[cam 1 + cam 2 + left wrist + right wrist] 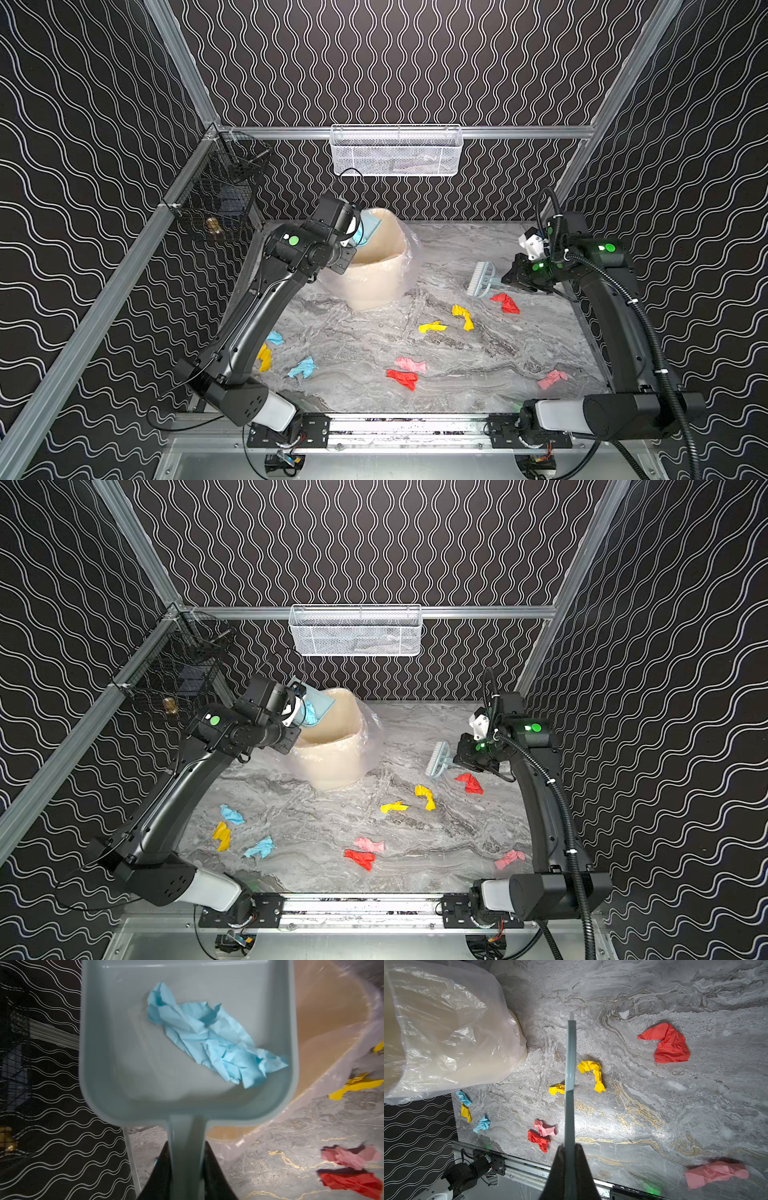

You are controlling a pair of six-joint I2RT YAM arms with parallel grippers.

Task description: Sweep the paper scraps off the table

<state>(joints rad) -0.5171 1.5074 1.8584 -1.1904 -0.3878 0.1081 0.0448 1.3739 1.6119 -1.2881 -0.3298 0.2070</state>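
Dustpan [124, 1053] holding one blue scrap [209, 1039], clamped in my left hand [187, 1159], hangs over the bin [374, 286]; my right hand [569, 1150] grips the brush [481, 279].

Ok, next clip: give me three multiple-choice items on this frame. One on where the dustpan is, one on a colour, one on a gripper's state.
1. Where is the dustpan?
A. set down flat
B. raised at the rim of the lined bin
C. out of every view

2. What colour is the scrap lying in the dustpan?
A. light blue
B. red
C. yellow

3. What state is the right gripper in?
A. open, holding nothing
B. shut on the brush
C. shut on the dustpan

Answers:
1 B: both top views show the pan lifted beside the bin's opening.
2 A: the left wrist view shows one light blue wad in the pan.
3 B: the right wrist view shows the fingers clamped on the brush's handle.
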